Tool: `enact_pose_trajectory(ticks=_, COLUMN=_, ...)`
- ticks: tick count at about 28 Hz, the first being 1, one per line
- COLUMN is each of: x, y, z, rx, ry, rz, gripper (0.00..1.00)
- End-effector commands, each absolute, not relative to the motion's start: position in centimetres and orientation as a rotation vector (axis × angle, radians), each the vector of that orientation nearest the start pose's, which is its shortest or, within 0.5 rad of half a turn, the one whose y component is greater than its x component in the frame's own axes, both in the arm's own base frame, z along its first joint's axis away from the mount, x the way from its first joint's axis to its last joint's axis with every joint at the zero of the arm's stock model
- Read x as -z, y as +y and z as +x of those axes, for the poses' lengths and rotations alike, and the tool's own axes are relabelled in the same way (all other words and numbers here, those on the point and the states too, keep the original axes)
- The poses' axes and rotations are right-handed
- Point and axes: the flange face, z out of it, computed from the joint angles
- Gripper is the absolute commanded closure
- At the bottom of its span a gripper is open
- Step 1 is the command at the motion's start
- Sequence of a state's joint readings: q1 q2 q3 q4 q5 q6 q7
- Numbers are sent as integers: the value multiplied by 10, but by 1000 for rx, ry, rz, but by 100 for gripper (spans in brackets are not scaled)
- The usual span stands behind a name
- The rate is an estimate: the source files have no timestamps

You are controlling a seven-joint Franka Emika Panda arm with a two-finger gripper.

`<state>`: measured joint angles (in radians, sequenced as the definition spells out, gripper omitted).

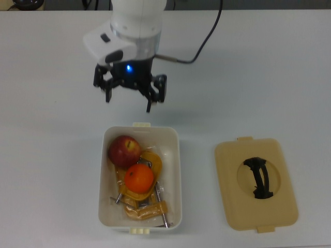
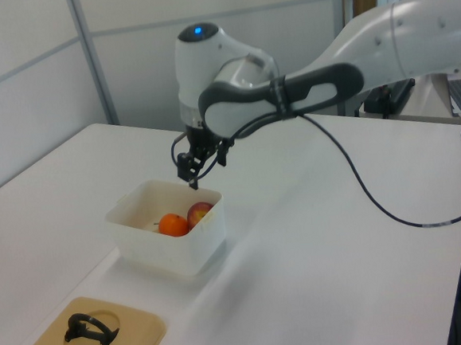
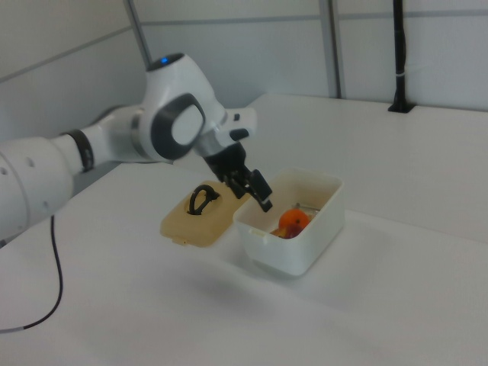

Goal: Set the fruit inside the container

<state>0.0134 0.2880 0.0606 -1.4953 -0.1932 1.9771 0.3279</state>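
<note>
— Inside the white rectangular plastic tub [image 1: 176,155], what lies there?

— In the top view, the dark red round fruit with a yellow patch [image 1: 124,150] sits at the tub's far left corner, and the bright orange round fruit with a dark stem dot [image 1: 139,177] lies just beside it, nearer the middle. Both rest on yellow-orange clamps with metal screws [image 1: 146,207], which only the top view shows clearly.

— And the other cameras?

— The left view shows both fruits over the tub's rim, the orange one [image 2: 172,224] on the left view's left, the red one [image 2: 199,213] touching it. The right view shows the orange fruit [image 3: 291,221] plainly; the red one I cannot make out there.

— The robot's black two-finger gripper [image 1: 129,99]?

— Empty, its fingers spread apart, above the white table [image 1: 269,77] beyond the tub's far short end in the top view. The left view shows it [image 2: 192,172] raised above the tub's rim, which the top view does not tell.

— Anything else on the table?

— A flat tan lid with a black handle [image 1: 256,183], to the top view's right of the tub and apart from it. In the right view the lid [image 3: 194,216] lies partly behind the gripper [image 3: 255,187].
</note>
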Motion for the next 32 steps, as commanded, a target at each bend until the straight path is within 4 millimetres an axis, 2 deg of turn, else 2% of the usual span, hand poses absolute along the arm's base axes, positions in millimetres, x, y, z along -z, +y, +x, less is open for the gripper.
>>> enact_pose_trajectory(ticks=1, x=-554, y=26, z=627, rx=160, ry=193, rz=-3262, gripper=0)
enact_pose_trajectory(ticks=5, x=-579, y=14, z=602, rx=73, ry=152, rz=-3240, gripper=0)
enact_pose_trajectory(ticks=6, x=-587, y=-1, z=592, rx=55, ry=155, rz=-3197, gripper=0)
enact_pose_trajectory(ticks=8, x=-596, y=-12, z=581, rx=61, ry=131, rz=-3154, gripper=0)
enact_pose_trajectory(ticks=10, x=-596, y=-18, z=573, rx=53, ry=106, rz=-3120, gripper=0)
enact_pose_trajectory(ticks=15, x=-593, y=-17, z=557, rx=29, ry=93, rz=-3107, gripper=0)
enact_pose_trajectory(ticks=18, x=-593, y=-17, z=552, rx=24, ry=91, rz=-3107, gripper=0)
enact_pose_trajectory(ticks=32, x=-593, y=-14, z=554, rx=29, ry=84, rz=-3121, gripper=0)
